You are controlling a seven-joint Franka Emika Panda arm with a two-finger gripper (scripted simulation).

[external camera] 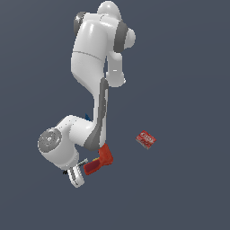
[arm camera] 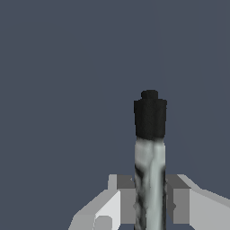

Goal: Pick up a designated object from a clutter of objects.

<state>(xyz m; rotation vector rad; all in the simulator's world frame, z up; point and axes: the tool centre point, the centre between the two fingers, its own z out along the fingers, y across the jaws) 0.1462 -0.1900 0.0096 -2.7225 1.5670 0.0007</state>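
The designated object (arm camera: 150,157), a silver-grey stick with a black tip, stands out between my fingers (arm camera: 127,197) in the wrist view. Both pads press against its shaft, so my gripper (arm camera: 150,204) is shut on it. In the exterior view my gripper (external camera: 74,174) sits low at the exterior view's left, and a short piece of the stick (external camera: 82,161) shows beside it. The red drill (external camera: 100,160) of the clutter lies right next to the hand. Whether the stick is off the floor I cannot tell.
A small flat red box (external camera: 146,139) lies apart at the exterior view's right. A tiny blue piece (external camera: 87,117) peeks out behind my forearm. My arm's white links (external camera: 92,54) fill the upper middle of the exterior view.
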